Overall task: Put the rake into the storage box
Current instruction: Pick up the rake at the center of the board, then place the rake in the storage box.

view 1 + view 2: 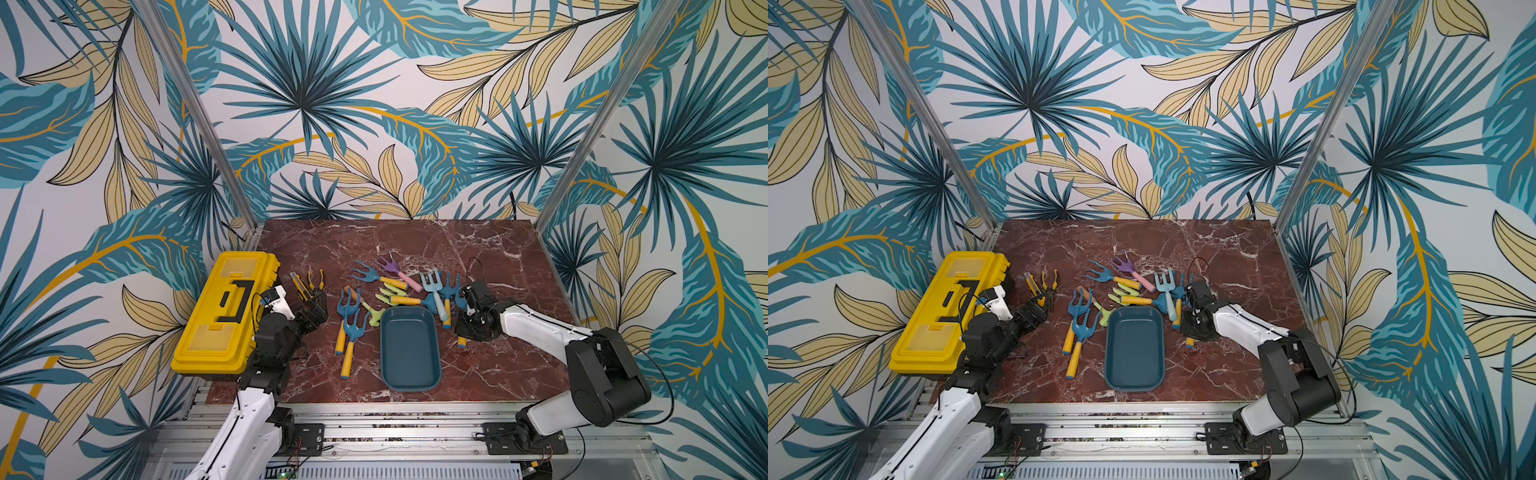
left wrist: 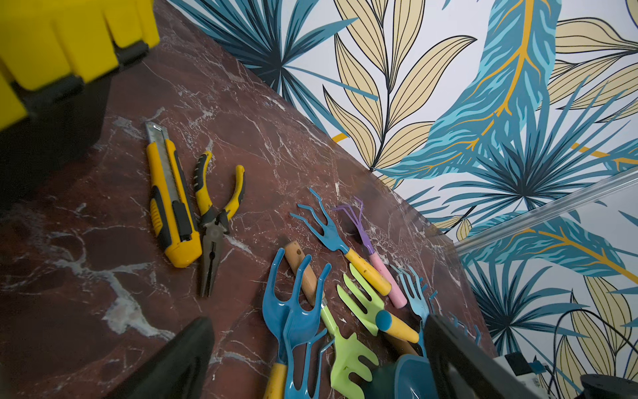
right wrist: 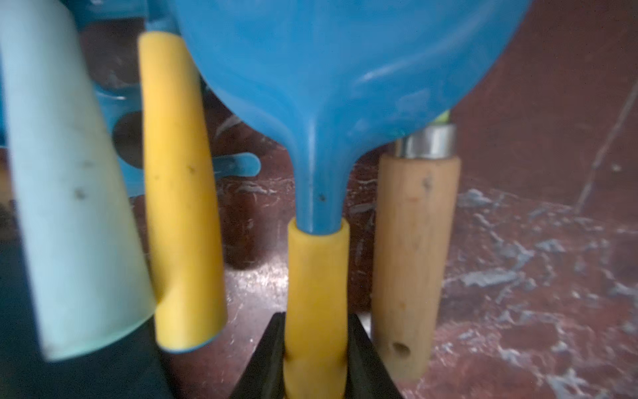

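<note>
– Black fingers (image 3: 267,355) press on both sides of a yellow handle right at the lens, so the right gripper (image 3: 316,323) is closed on the rake (image 3: 317,165). Why grip so low on the handle?
– My guess is that the blue head is too broad, and the handle is the only narrow part with a gap on each side. 3 neighbours crowd it. A wooden handle (image 3: 414,248) is just beside it, with another yellow handle (image 3: 179,193) and a pale blue handle (image 3: 69,193) on the opposite side.
– Where does the rake lie?
– On the marble table (image 1: 498,257), in the heap just beside the far right corner of the storage box (image 1: 410,357). In a top view only its handle end (image 1: 462,341) shows under the gripper, and I cannot tell whether it is off the surface yet.
– And the box?
– It's empty, open side up, with its long side running toward the robot. A rake can go in lengthwise after a short carry.
– The left gripper (image 1: 314,308)?
– Wide open and holding nothing. It hovers near the utility knife (image 2: 171,197) and pliers (image 2: 215,221), next to the yellow toolbox (image 1: 224,311). That seems to keep it clear of the path, though lifting the rake could drag the neighbours along
</note>
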### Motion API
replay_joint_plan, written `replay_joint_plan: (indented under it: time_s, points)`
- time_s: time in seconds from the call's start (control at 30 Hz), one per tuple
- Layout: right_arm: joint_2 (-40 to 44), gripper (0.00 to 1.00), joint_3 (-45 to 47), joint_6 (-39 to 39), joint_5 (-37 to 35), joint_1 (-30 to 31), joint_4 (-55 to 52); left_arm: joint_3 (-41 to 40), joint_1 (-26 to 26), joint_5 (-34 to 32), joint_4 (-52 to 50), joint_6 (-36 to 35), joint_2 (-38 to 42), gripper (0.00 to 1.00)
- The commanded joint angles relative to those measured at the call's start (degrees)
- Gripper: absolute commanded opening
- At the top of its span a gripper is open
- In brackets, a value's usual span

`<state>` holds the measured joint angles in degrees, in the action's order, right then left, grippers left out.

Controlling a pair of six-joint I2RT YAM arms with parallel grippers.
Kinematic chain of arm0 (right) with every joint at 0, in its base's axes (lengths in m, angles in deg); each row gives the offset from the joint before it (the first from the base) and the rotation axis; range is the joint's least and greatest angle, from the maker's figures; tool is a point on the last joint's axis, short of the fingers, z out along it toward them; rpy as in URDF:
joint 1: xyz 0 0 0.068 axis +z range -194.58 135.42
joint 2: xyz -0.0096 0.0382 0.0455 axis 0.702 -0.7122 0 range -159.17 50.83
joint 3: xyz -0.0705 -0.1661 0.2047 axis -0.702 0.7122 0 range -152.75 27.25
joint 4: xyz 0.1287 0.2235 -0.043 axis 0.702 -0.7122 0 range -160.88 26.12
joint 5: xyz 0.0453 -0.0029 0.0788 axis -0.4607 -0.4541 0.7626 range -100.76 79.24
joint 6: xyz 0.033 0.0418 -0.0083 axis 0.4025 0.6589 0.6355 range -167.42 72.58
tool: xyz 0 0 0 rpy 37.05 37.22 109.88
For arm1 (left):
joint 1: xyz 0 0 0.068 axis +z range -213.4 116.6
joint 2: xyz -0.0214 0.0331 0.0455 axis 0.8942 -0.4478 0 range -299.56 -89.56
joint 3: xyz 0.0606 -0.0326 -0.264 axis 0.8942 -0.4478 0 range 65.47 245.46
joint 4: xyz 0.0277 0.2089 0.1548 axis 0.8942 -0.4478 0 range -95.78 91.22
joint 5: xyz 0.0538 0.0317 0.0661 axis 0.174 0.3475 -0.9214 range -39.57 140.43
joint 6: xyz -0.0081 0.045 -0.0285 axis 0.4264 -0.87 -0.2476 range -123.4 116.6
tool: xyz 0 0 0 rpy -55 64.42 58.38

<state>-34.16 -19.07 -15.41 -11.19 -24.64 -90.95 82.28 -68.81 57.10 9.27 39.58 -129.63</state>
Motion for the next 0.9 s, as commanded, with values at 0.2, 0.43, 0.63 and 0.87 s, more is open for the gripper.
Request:
replay_joint_plan:
  time_s: [0.2,0.43,0.63,0.87]
  points:
    - [15.8,0.18,-1.3,1.0,2.4,2.6,-11.2,-1.8,0.2,-1.7,-1.0,-0.8,2.2,1.0]
    - [21.5,0.17,-3.7,4.3,8.8,9.5,-18.8,-1.6,0.3,-2.2,-1.7,-0.9,2.2,1.0]
    - [21.8,0.16,-5.5,10.6,10.2,17.8,-20.2,-1.6,0.2,-2.1,-2.1,-0.7,2.4,1.0]
    - [14.0,0.16,-10.2,15.2,6.7,28.2,-20.2,-1.5,0.2,-1.7,-2.4,-0.4,2.7,1.0]
